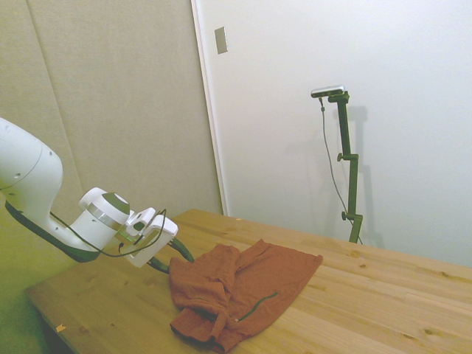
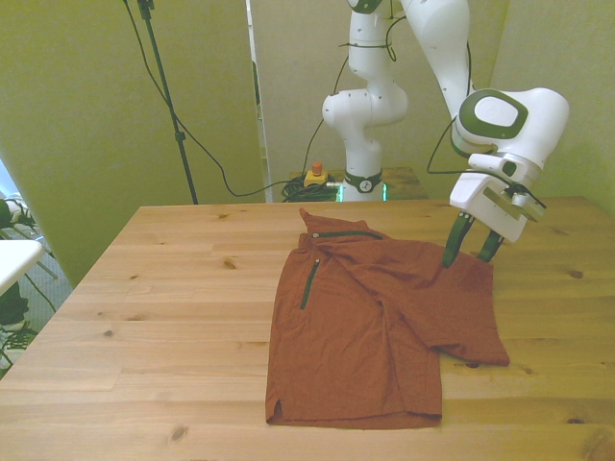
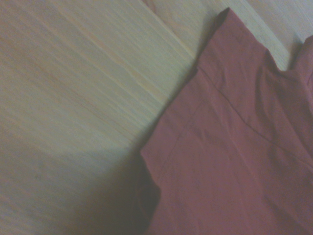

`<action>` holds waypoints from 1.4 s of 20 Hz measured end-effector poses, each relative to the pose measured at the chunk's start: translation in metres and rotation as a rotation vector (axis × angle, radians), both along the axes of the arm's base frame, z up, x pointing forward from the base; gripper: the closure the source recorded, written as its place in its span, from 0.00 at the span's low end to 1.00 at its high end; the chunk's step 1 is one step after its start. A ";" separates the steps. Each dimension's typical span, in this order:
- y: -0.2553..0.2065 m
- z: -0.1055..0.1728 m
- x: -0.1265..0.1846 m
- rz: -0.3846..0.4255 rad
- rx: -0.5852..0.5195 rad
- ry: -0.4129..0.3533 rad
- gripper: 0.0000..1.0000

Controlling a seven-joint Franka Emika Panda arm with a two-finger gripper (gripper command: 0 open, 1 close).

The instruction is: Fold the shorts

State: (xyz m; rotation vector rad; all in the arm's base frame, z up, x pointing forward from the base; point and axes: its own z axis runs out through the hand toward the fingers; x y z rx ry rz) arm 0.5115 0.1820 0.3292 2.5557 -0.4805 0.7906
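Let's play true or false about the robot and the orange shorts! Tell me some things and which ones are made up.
1. The shorts lie on the wooden table. True.
2. The gripper is at the shorts' edge on the front view's right. True.
3. The shorts are neatly folded into a small square. False: they lie spread out and rumpled.
4. The gripper's fingers are shut tight. False: there is a gap between them.
5. The shorts have dark zip lines. True.

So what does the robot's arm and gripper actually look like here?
The arm is glossy white with rounded, bulbous joints; grey-green caps and bands mark its wrist segment. Thin black cables loop along it. The gripper has a boxy white body and two slim dark green fingers.
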 end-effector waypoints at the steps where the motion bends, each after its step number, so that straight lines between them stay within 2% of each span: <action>1: 0.003 -0.001 0.001 0.002 0.002 -0.001 1.00; 21: 0.012 -0.020 0.003 0.008 0.017 0.003 1.00; 25: 0.005 -0.017 0.007 -0.010 0.039 -0.014 1.00; 28: -0.011 -0.005 0.013 -0.051 0.053 -0.047 1.00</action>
